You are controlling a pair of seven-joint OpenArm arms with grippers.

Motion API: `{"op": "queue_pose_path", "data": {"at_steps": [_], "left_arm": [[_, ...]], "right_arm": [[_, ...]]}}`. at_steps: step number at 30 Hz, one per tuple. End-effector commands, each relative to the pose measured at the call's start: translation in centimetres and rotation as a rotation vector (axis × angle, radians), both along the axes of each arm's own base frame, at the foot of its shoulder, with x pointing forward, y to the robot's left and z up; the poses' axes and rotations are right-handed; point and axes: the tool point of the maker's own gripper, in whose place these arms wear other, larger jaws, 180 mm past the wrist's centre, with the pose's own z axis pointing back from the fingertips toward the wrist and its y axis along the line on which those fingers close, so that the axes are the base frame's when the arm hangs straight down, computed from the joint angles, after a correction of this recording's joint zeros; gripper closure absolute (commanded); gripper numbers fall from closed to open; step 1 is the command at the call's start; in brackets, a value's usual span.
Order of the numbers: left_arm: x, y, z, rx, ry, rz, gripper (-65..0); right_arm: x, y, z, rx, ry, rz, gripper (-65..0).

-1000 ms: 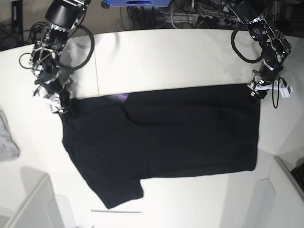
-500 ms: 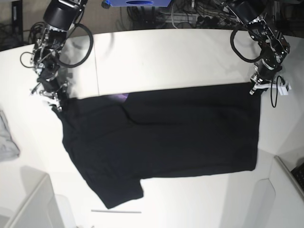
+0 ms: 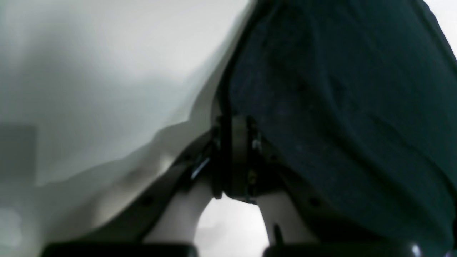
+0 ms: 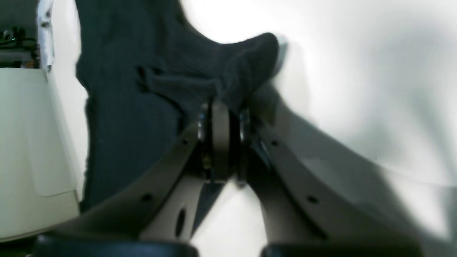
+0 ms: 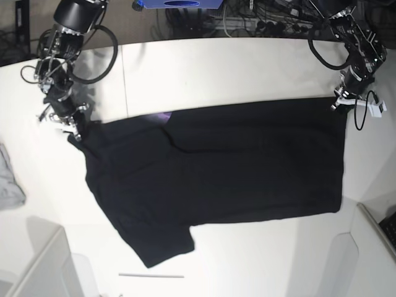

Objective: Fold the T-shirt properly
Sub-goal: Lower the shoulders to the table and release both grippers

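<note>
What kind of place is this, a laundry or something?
More likely a robot lab or test bench: two robot arms, one on each side, grip a black T-shirt on a white table, with tangled cables behind it.

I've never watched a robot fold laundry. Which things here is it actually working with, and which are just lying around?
In use:
- black T-shirt
- left gripper, shut on a shirt corner
- right gripper, shut on another corner

Lying about:
- small grey cloth
- thin rod
- cables
</note>
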Motion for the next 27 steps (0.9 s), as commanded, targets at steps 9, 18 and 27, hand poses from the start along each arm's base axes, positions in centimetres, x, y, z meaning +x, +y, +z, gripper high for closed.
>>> {"op": "queue_pose_path", "data": {"at_steps": [9,18,27], "left_arm": [[-1.7,0.4,1.6,0.049,0.034,-0.046,0.0],[-3.7,0.5,2.6,0.076,0.082,-0.065,0.0],[-6.5,0.5,2.7,0.11,0.137,-0.084,0.0]], "right_arm": [[-1.7,-1.0,3.1,-0.076,-0.029,0.006,0.0],[-6.1,-0.9,3.5,-0.133,0.01,0.028,0.0],[-9.6,-0.8,3.3,-0.168,0.064,0.058,0.0]]}}
